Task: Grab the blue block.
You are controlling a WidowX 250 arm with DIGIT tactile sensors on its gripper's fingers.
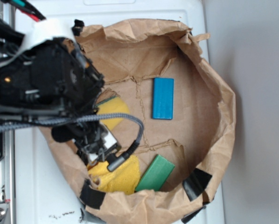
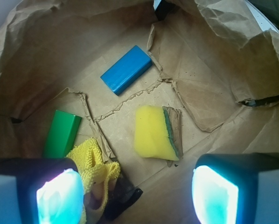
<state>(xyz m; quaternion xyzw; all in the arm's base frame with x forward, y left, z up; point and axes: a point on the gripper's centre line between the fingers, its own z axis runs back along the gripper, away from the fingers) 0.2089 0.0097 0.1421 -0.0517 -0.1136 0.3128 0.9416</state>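
Observation:
The blue block (image 1: 163, 98) lies flat on the brown paper, right of centre, with nothing touching it. In the wrist view the blue block (image 2: 127, 69) is ahead and slightly left, well beyond my fingertips. My gripper (image 2: 137, 196) is open, its two glowing pads (image 2: 58, 196) wide apart with only paper, a bit of yellow cloth and a black object between them. Seen from outside, the gripper (image 1: 98, 148) hangs over the left part of the paper, left and below the block, and the black arm (image 1: 46, 88) hides much of that side.
A green block (image 1: 154, 173) lies near the bottom edge. A yellow sponge (image 2: 156, 132) with a green backing sits between my gripper and the blue block. A yellow cloth (image 2: 93, 163) is bunched by the left finger. The crumpled paper rim (image 1: 223, 116) rises all around.

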